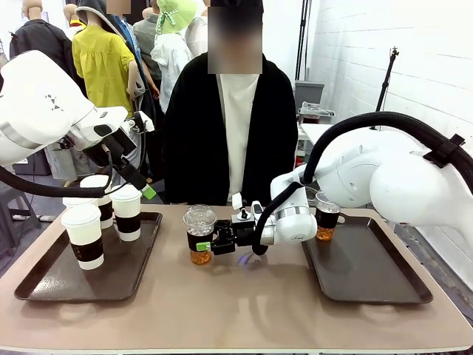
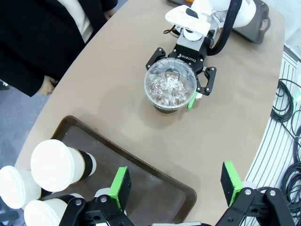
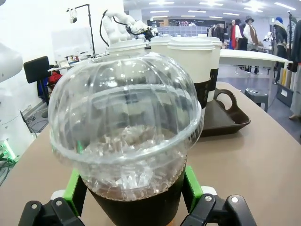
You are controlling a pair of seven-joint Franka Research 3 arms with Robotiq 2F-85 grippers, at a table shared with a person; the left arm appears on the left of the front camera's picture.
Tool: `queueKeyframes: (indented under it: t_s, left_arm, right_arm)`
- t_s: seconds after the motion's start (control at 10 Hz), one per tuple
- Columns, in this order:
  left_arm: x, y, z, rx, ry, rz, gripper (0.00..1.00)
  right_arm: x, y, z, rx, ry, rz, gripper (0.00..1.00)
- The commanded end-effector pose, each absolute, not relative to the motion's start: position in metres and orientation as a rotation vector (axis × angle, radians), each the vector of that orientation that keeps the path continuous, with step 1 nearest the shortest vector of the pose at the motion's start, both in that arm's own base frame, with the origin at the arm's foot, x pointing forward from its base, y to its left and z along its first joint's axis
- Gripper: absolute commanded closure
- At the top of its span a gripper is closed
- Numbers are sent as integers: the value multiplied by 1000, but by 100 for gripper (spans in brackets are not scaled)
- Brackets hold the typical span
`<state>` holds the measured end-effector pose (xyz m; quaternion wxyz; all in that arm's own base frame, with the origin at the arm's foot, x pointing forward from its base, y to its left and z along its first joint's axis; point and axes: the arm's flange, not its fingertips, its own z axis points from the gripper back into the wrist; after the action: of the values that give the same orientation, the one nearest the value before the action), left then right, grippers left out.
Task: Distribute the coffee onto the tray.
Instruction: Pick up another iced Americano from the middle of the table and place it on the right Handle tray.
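A clear dome-lidded cup [image 1: 199,235] of brown drink with a dark sleeve stands on the table's middle. My right gripper [image 1: 201,247] reaches across and is open around its sleeve. In the right wrist view the cup [image 3: 127,136] sits between the green pads [image 3: 74,186]. Three white paper cups [image 1: 87,235] with black sleeves stand on the left tray [image 1: 52,277]. A second dome-lidded cup [image 1: 327,216] stands on the right tray [image 1: 369,274]. My left gripper [image 1: 140,183] hangs open above the left tray, and its fingers [image 2: 120,186] hold nothing.
A person in a black jacket [image 1: 185,133] stands at the table's far side, hands out of sight in the front view. The left wrist view looks down on the middle cup [image 2: 169,85], the tray's corner [image 2: 141,174] and the paper cups [image 2: 59,165]. Cables [image 2: 287,108] lie on the floor.
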<state>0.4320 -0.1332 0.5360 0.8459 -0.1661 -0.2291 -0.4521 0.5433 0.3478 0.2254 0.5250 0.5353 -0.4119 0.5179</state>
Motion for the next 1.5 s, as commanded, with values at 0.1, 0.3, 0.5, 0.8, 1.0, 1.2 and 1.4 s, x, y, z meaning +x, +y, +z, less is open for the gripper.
queueKeyframes:
  t_s: [0.1,0.3,0.5,0.8,1.0,1.2,1.4]
  left_arm:
    - [432,-130,536,-366,-483,-962,0]
    - [432,-130,536,-366,-483,-962,0]
    - [432,-130,536,-366,-483,-962,0]
    - [432,-130,536,-366,-483,-962,0]
    - [432,-130,536,-366,-483,-962,0]
    - [432,-130,536,-366,-483,-962,0]
    - [432,-130,536,-366,-483,-962,0]
  right_arm:
    - [549,356,224,1279,-961,1201,20]
    - [549,353,224,1284,-981,1196,38]
    - [547,351,228,1285,-993,1202,38]
    - [541,342,244,1299,-992,1193,38]
    - [528,320,281,1243,-1008,1192,38]
    - [510,289,315,1192,-1041,1182,38]
    - [488,252,340,1177,-1044,1155,38]
